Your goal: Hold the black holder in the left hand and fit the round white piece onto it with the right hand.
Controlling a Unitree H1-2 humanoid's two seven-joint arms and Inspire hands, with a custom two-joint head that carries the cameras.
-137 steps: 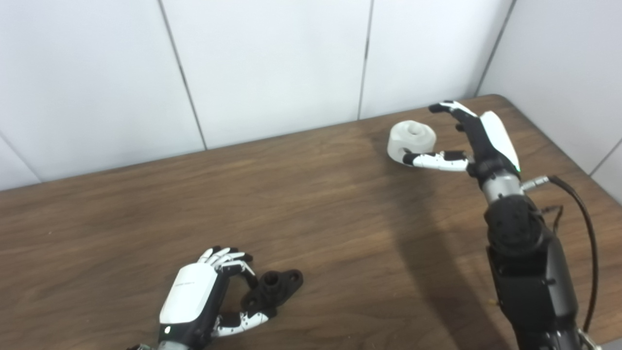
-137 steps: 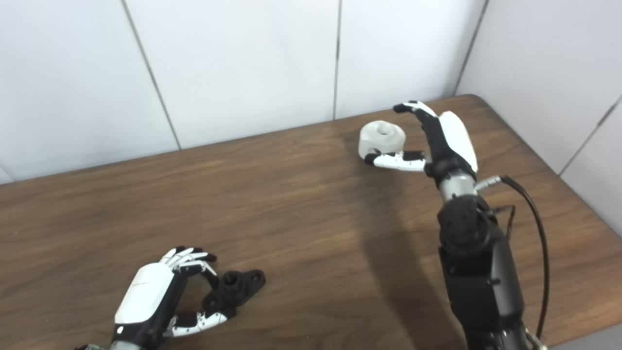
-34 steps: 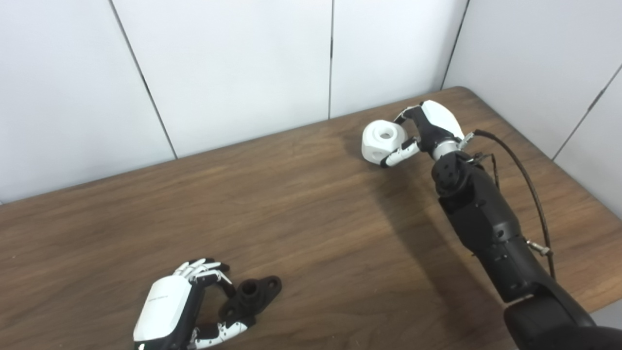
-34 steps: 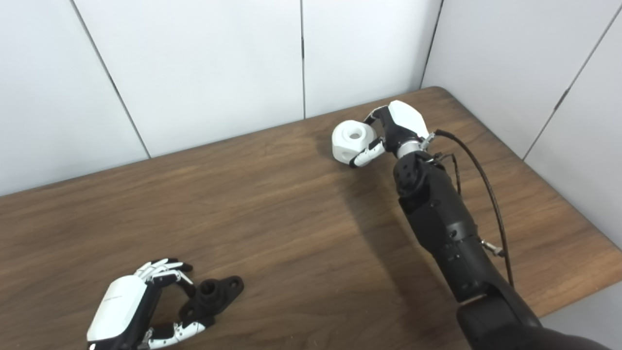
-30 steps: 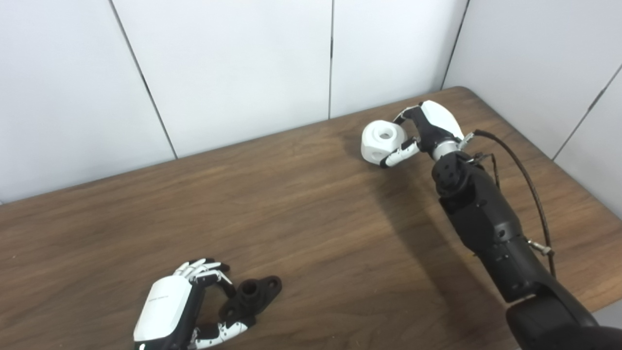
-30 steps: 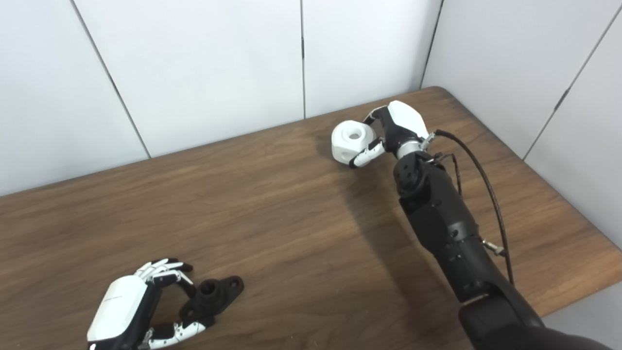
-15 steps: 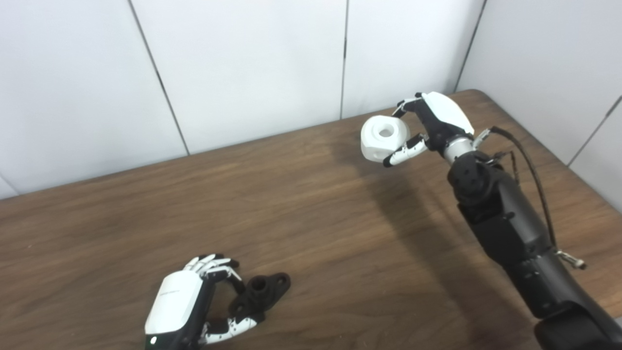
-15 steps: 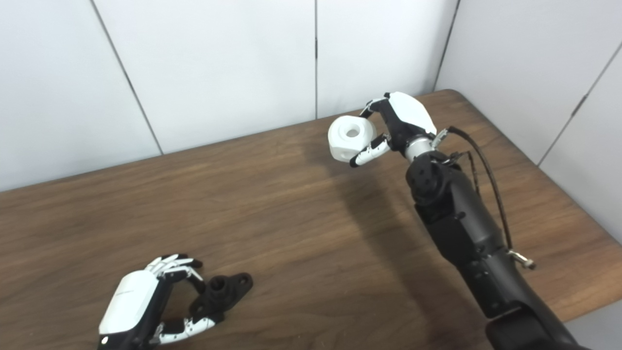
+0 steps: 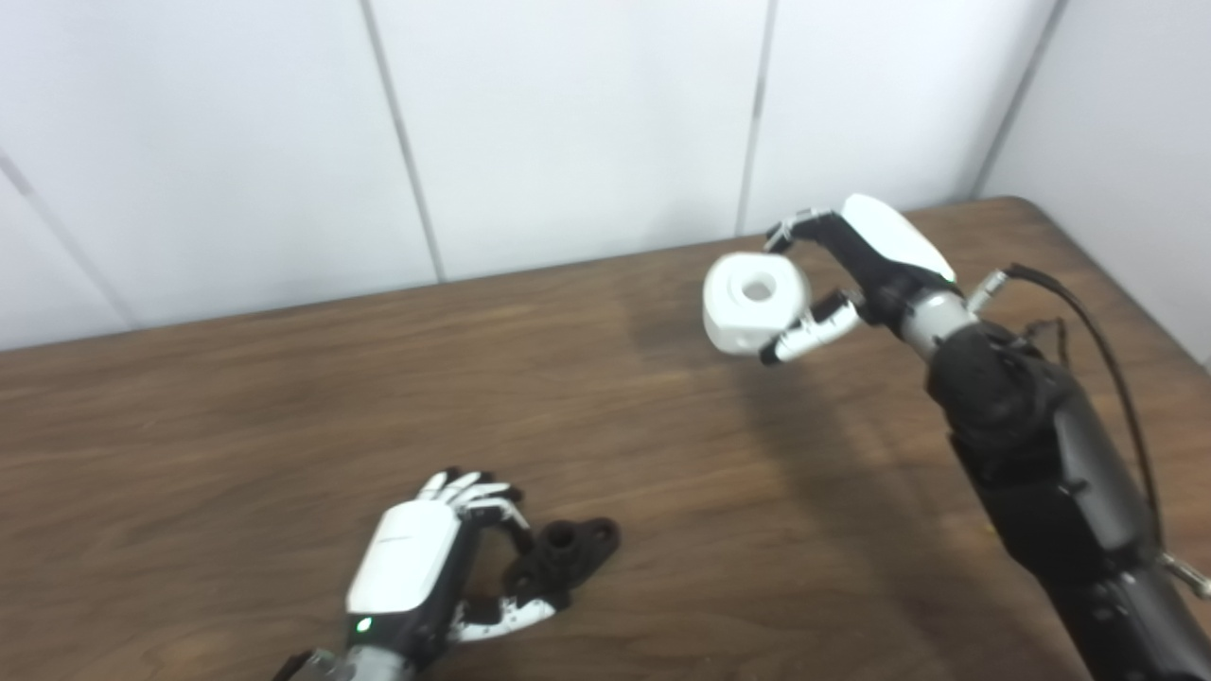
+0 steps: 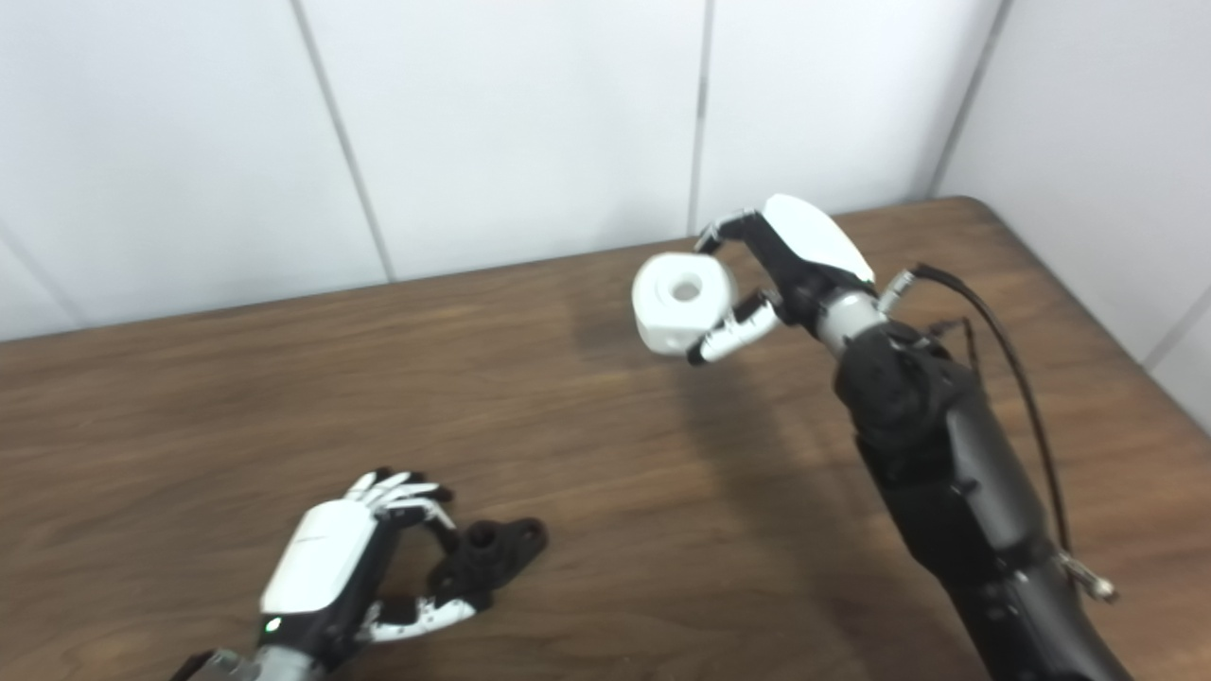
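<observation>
A: Carrying is the step in hand, I'd say. The right robot hand point(image 9: 845, 268) pinches the round white plastic piece with a centre hole point(image 9: 754, 302) between thumb and curled fingers, up at two o'clock, and it looks lifted clear of the brown wooden desk point(image 9: 236, 397).

B: And the small black plastic holder with a raised socket and flange ears point(image 9: 560, 555)?

A: Down at six o'clock, lying on the desk. The left robot hand point(image 9: 423, 567) is curled about its near end, thumb under the edge, fingers over it. I judge that a light grip, not a lift.

B: So the two parts are well apart.

A: Yes. Next, the right robot hand should bring the piece toward six o'clock, its hole lined over the socket, while the left raises and steadies the holder.
</observation>
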